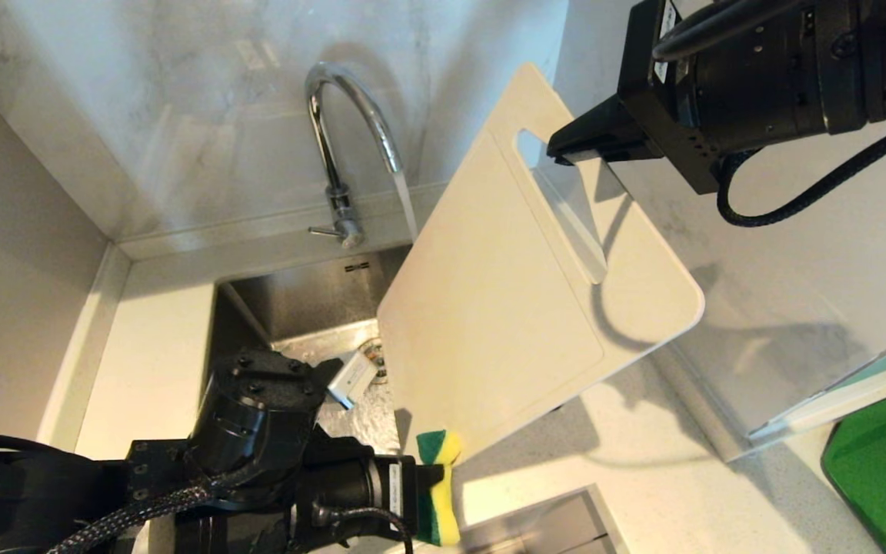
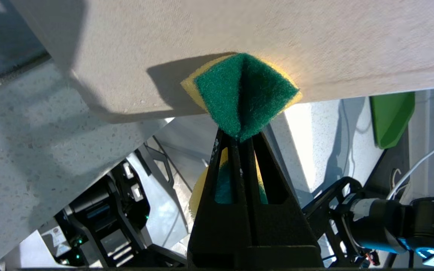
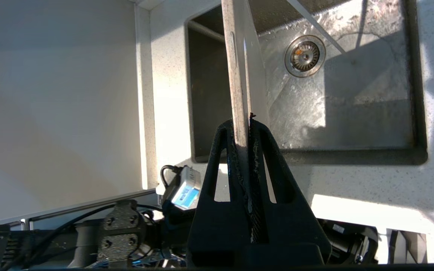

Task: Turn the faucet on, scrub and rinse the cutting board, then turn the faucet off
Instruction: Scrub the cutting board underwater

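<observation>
The chrome faucet (image 1: 343,138) stands behind the sink, its lever (image 1: 325,231) sticking out sideways, and water (image 1: 406,204) streams from the spout. My right gripper (image 1: 566,150) is shut on the top edge of the off-white cutting board (image 1: 512,308), beside its slot handle, and holds it tilted over the sink. In the right wrist view the board (image 3: 239,75) runs edge-on out of that gripper (image 3: 242,126). My left gripper (image 2: 239,137) is shut on a green-and-yellow sponge (image 2: 243,94), which presses against the board (image 2: 239,37) near its lowest corner. In the head view the sponge (image 1: 438,492) sits just under that corner.
The steel sink (image 1: 297,308) lies below the board, its drain (image 3: 304,56) uncovered. White walls close in the counter at the left and back. A dark green mat (image 1: 885,462) lies at the far right, next to a clear panel (image 1: 835,408).
</observation>
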